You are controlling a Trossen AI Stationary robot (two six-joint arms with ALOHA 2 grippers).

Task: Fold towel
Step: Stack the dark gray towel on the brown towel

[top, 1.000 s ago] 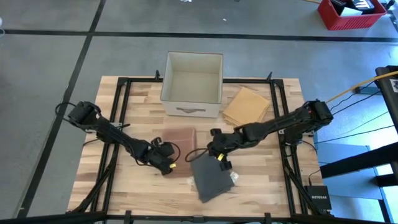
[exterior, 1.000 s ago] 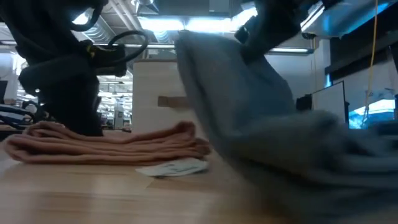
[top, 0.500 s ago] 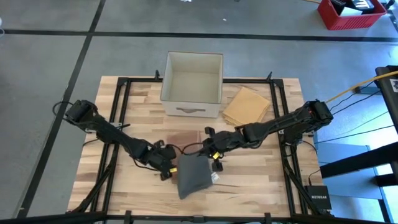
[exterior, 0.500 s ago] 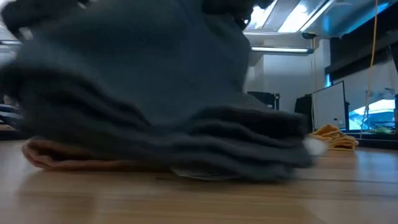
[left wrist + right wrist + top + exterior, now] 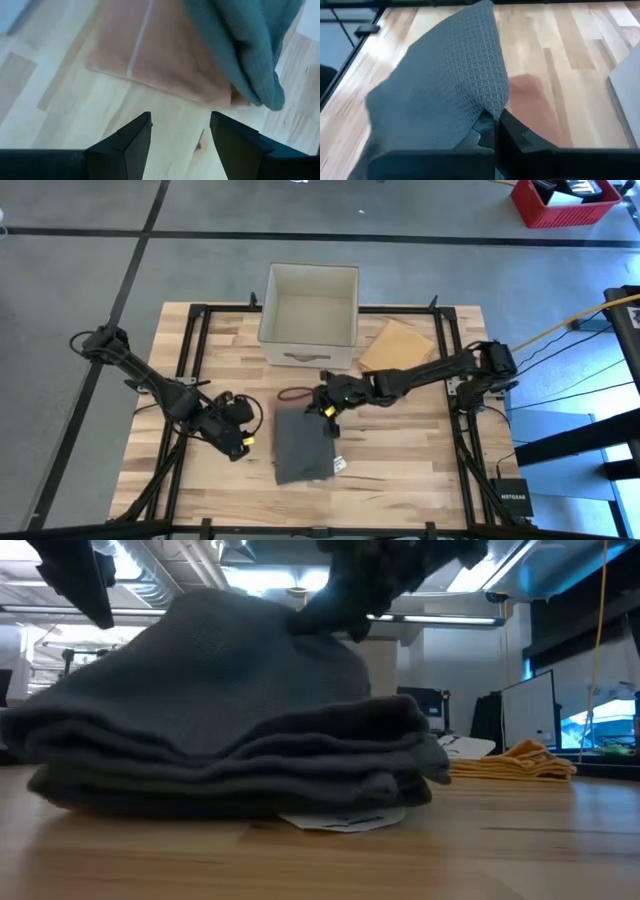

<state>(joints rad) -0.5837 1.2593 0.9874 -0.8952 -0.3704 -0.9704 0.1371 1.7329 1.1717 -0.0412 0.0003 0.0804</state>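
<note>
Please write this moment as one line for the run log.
task: fold towel | right gripper: shut on gray towel, edge lifted | towel: lying over brown towel | left gripper: open, beside towel, holding nothing

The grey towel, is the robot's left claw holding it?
No, the left gripper hangs open beside the grey towel, while the right gripper is the one pinching its edge.

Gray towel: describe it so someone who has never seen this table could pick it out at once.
On the wooden table, look in front of the open white box, toward the near edge. The gray towel lies folded there, over a pinkish-brown cloth, one corner pinched in the right claw. It is the only dark cloth; the tan one lies beside the box.
</note>
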